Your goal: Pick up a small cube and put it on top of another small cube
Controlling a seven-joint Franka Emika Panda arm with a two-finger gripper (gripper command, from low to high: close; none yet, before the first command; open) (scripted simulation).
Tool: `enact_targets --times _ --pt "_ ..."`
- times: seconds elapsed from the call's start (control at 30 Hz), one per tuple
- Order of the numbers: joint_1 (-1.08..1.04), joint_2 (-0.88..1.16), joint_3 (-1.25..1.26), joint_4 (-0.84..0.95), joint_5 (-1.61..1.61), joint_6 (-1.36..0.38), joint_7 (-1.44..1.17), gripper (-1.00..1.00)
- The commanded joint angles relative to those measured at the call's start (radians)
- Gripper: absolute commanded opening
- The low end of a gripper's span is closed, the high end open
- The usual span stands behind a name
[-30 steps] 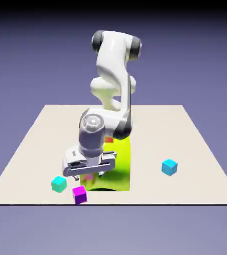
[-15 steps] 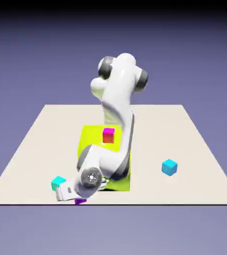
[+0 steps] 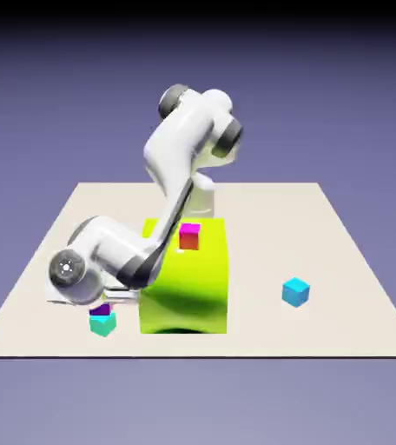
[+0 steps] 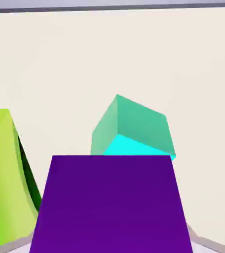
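Purple cube [image 4: 112,202] sat clamped in the gripper [image 3: 106,300], teal cube [image 4: 131,128] just beyond at twelve o'clock. Risk: an off-centre release could have tipped it off.

The arm [image 3: 171,165] looks like smooth glossy white plastic with dark grey joint caps. The table [image 3: 340,261] is a flat, matt cream surface. The yellow-green block [image 3: 188,291] has a smooth, faintly shiny face. The purple cube [image 4: 112,205], teal cube [image 4: 134,126] and cyan cube [image 3: 295,292] show plain, smooth, untextured faces.
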Motion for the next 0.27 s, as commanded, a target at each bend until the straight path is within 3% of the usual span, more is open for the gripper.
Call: enact_targets --times 0.0,0.1,0.13,0.23 --pt "0.004 0.007 0.006 -0.036 0.006 0.040 -0.003 -1.00" --pt "0.015 0.026 0.022 -0.143 0.028 0.157 -0.012 -1.00" --pt "0.015 0.026 0.022 -0.143 0.028 0.157 -0.012 1.00" --pt "0.007 0.013 0.011 -0.071 0.013 0.078 -0.006 1.00"
